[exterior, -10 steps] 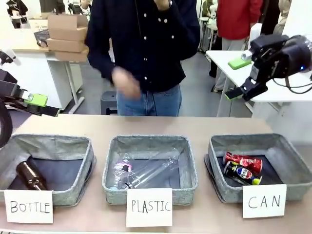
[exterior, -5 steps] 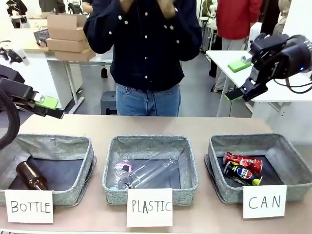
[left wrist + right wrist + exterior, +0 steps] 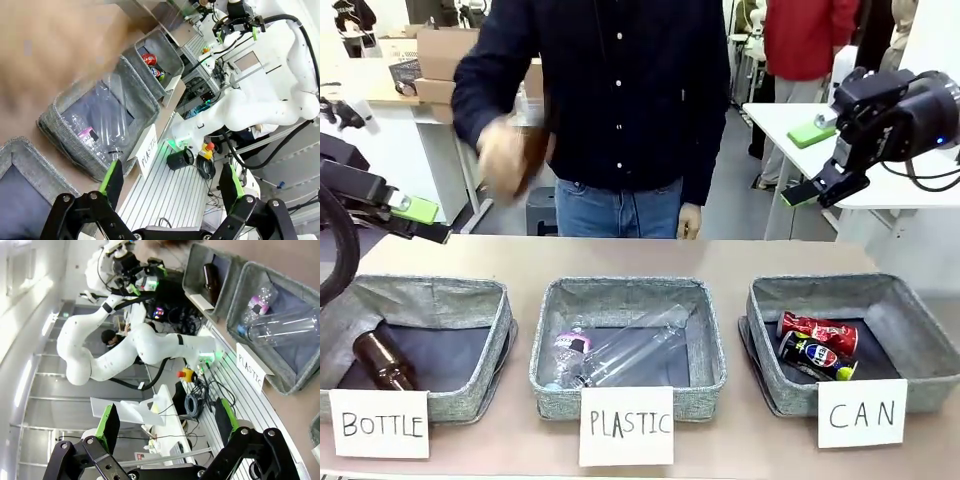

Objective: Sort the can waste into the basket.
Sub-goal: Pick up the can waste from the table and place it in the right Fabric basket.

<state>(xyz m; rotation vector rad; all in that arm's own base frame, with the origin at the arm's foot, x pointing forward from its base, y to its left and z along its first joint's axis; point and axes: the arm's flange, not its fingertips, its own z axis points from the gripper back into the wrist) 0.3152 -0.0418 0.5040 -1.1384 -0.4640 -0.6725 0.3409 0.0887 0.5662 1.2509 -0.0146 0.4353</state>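
Two cans lie side by side in the grey basket (image 3: 920, 300) behind the white "CAN" card (image 3: 861, 412): a dented red can (image 3: 820, 331) and a dark blue-black can (image 3: 817, 355) in front of it. My right gripper (image 3: 807, 160) hangs open high above and behind that basket, holding nothing. My left gripper (image 3: 420, 220) stands open above the far left table edge, also with nothing in it. The left wrist view has its open gripper (image 3: 171, 180) low in the picture, and far off the red can (image 3: 149, 59) in the basket (image 3: 172, 50). The right wrist view's gripper (image 3: 166, 422) is open too.
A middle basket (image 3: 710, 340) marked "PLASTIC" holds a clear plastic bottle (image 3: 620, 355). The left basket (image 3: 500, 320) marked "BOTTLE" holds a brown glass bottle (image 3: 382, 362). A person stands at the far side, with one blurred hand (image 3: 505, 160) raised over the left and the other hand (image 3: 689, 220) hanging by the table edge.
The person's hands have come down from head height; one now swings, blurred, at the left. My left gripper shifted slightly to the right a second ago; the right arm barely moved.
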